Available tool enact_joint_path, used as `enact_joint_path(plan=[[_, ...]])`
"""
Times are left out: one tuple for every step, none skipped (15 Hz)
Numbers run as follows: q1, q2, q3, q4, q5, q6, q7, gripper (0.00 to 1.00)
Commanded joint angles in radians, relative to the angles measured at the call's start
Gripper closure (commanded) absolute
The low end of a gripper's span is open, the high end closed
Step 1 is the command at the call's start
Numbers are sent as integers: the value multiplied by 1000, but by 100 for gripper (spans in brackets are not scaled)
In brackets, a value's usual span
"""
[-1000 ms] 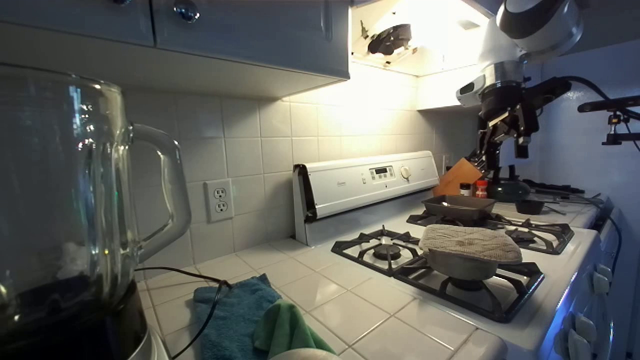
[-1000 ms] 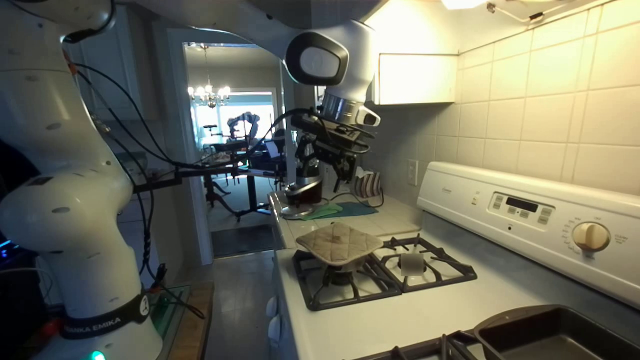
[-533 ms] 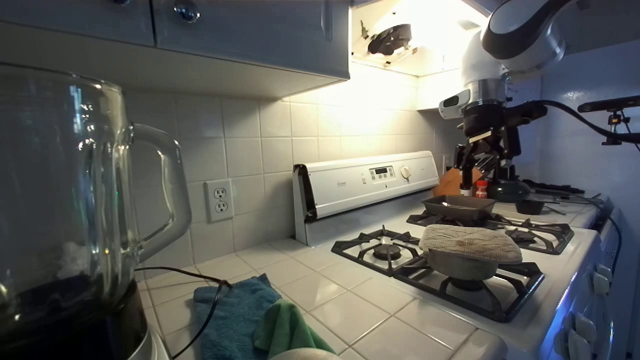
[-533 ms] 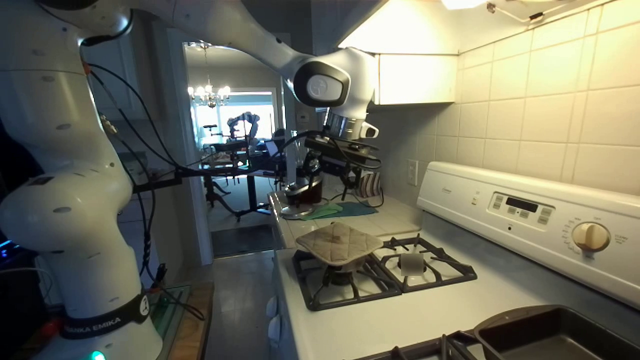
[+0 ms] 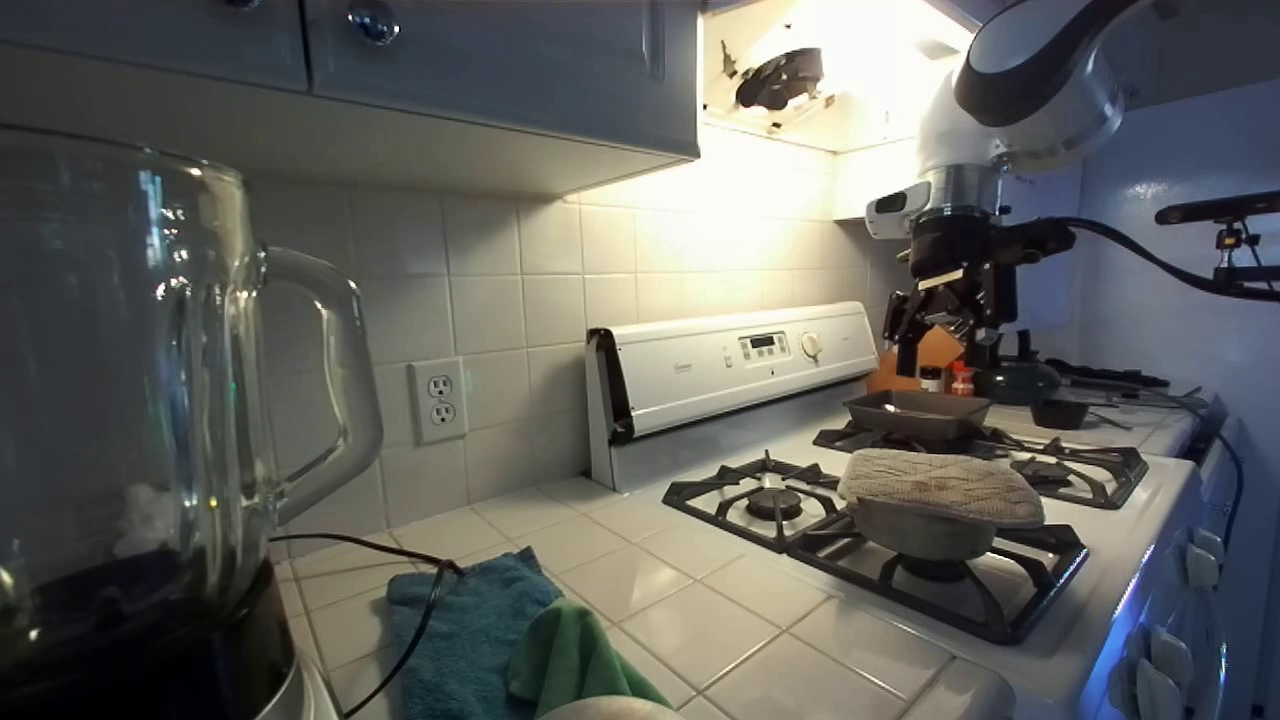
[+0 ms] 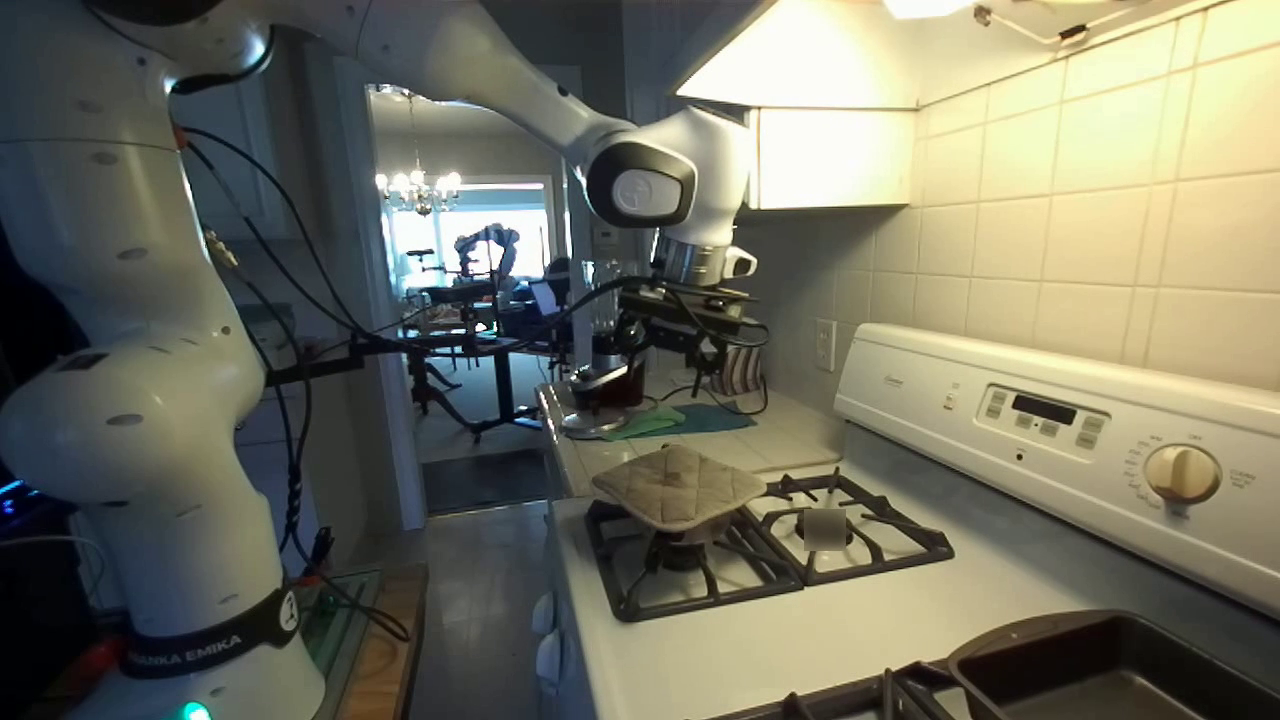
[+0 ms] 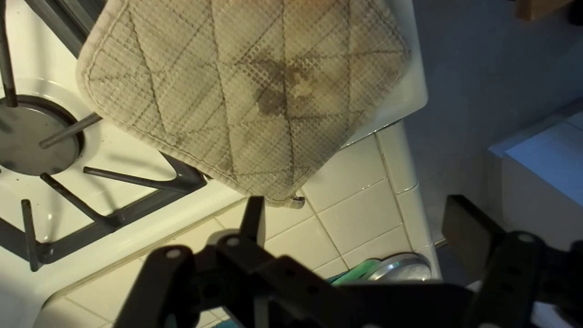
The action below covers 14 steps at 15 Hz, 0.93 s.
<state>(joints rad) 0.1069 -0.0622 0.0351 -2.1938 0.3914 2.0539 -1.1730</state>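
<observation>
Spread wide and gripping nothing, a robot's hand [image 7: 355,209] hangs above a stovetop [image 6: 800,640], apart from the stained quilted potholder [image 7: 218,95] lying across a gray pot [image 5: 925,530] on a burner grate [image 6: 712,600]; both sit untouched, with no grasp yet made.

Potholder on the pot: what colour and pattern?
Stained beige, diamond-quilted potholder; best in the wrist view.

Tiled wall [image 6: 1090,235] under a warm lamp [image 6: 930,7]
Past the doorway [image 6: 402,450], a lit chandelier [image 6: 418,188] hangs near a bright window [image 6: 525,225]; a dark mat [image 6: 485,480] lies on the floor [image 6: 470,600].
</observation>
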Motion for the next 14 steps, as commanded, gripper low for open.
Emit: enact_joint_path(plan=[[-7,0,7,2,0,-3,1,0],[-7,0,7,2,0,-3,1,0],[-7,0,7,2,0,-3,1,0],[-7,0,7,2,0,-3,1,0],[-4,7,10,8,1,-4,8,0],[1,8,18,8,-10,14,33,0],[6,7,26,7,-21,28,48,0],[11,6,36,6,-33,43,65,0],[17,11,45,10,-38,38,77,0],[26,14,59,9,-51,42,88,0],[35,19,73,11,-69,41,104,0],[43,26,86,12,-93,50,128,0],[49,37,99,15,-132,64,169,0],[55,51,109,20,-158,70,198,0]])
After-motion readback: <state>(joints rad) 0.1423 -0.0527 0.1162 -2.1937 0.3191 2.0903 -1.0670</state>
